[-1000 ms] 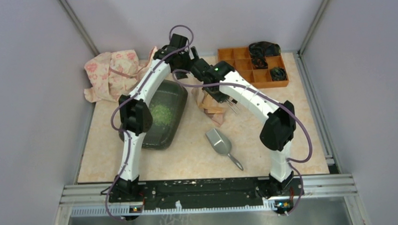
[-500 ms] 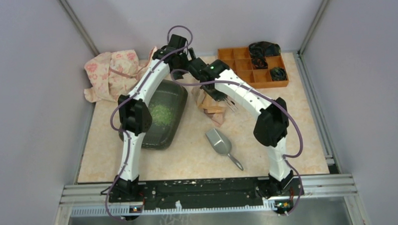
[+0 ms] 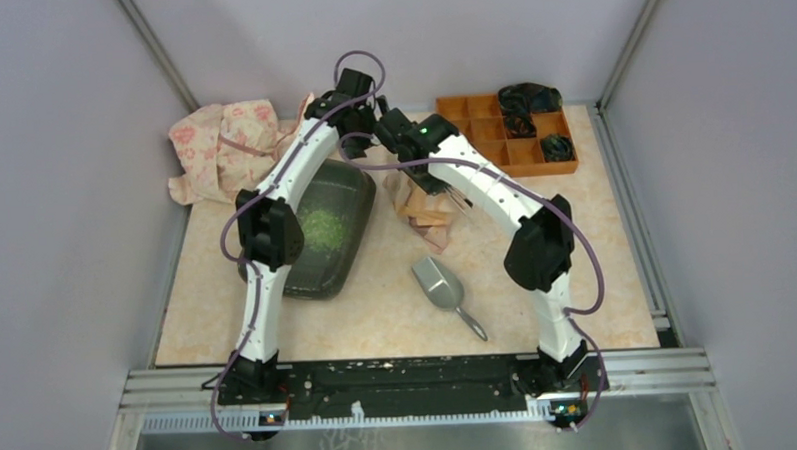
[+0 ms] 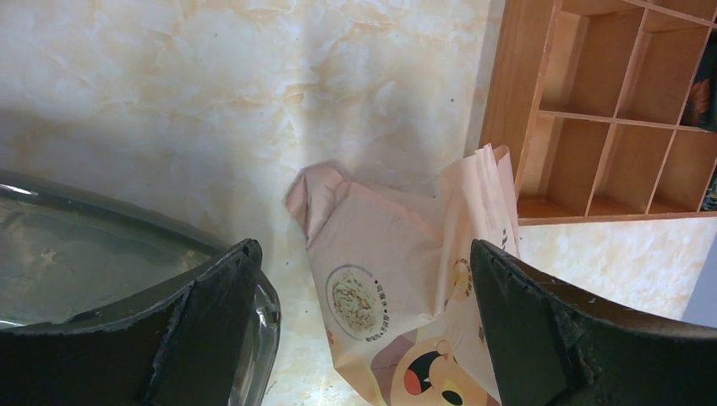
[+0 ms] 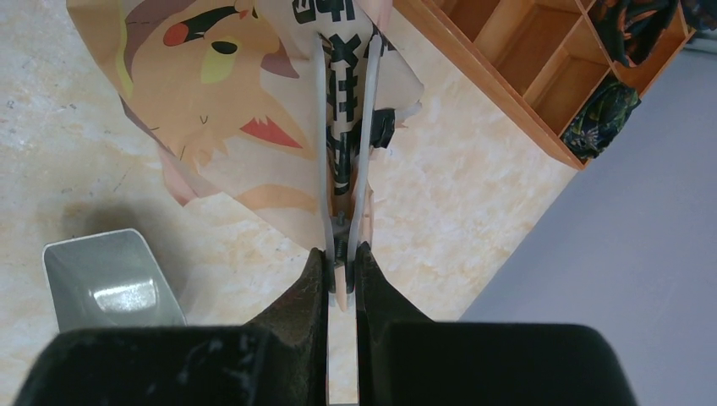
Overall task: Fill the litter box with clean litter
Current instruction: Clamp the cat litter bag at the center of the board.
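Right gripper (image 5: pixel 341 254) pinched nearly closed on printed bag (image 5: pixel 220 76) edge | left gripper (image 4: pixel 362 254) spread wide, holding nothing, over bag | litter box (image 3: pixel 317 291) centre-left, clean litter (image 3: pixel 322 228) patch inside | bag between box rim and orange organiser tray (image 3: pixel 513 167) | metal scoop (image 3: pixel 439 282) lower centre, bare tabletop (image 3: pixel 378 326) around it

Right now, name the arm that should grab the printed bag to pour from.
Left, probably. The left gripper is open with the bag below between its fingers, beside the litter box. The right gripper is shut on a metal tool.
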Robot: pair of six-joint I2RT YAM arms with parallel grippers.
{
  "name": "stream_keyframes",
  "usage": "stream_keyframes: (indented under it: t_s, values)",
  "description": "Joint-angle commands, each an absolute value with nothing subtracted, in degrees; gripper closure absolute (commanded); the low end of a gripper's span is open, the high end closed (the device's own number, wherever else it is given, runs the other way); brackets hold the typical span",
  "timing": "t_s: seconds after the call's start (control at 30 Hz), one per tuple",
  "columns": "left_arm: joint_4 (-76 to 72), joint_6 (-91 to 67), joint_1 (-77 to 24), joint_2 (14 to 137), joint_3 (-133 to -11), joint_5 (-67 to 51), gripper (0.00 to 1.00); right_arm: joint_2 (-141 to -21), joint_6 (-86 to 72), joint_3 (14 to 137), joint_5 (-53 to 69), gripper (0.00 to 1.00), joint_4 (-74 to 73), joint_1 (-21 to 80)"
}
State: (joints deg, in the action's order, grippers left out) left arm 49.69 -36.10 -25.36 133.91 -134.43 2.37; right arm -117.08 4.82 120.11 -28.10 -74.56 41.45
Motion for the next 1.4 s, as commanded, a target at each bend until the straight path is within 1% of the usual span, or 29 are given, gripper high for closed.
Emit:
stream_keyframes:
  t_s: [0.0, 0.47, 0.67, 0.7, 0.87, 0.97, 1.0, 1.03, 1.37]
  values:
    - [49.9, -34.8, -25.3, 131.1, -134.3, 2.7, 0.01, -118.6, 4.6, 121.9, -27.7, 1.00, -71.9, 40.8]
    - [50.2, -34.1, -24.4, 130.0, -133.9, 3.0, 0.01, -121.4, 4.1, 124.5, -25.5, 1.00, -72.0, 39.9]
    - [50.2, -34.0, -24.3, 129.6, -133.7, 2.9, 0.01, -121.6, 3.6, 123.9, -25.0, 1.00, -72.2, 39.1]
    - [50.2, -34.0, -24.3, 129.6, -133.8, 2.9, 0.01, -121.5, 3.4, 123.7, -25.1, 0.99, -72.2, 39.1]
    - [50.2, -34.0, -24.2, 129.5, -133.7, 2.7, 0.01, -121.2, 2.9, 123.6, -25.6, 0.82, -72.2, 38.9]
    - [50.3, -33.9, -24.2, 129.4, -133.7, 2.7, 0.01, -120.9, 2.5, 124.4, -25.2, 0.60, -72.2, 38.9]
    - [50.2, -33.9, -24.2, 129.3, -133.7, 2.7, 0.01, -120.8, 2.5, 124.4, -24.9, 0.55, -72.1, 38.9]
    - [50.3, -33.9, -24.2, 129.2, -133.7, 2.6, 0.01, -120.7, 2.5, 124.6, -24.8, 0.51, -72.1, 38.9]
    - [50.4, -33.5, -24.1, 127.9, -132.9, 3.0, 0.01, -120.1, 2.3, 125.8, -21.6, 0.50, -71.0, 38.5]
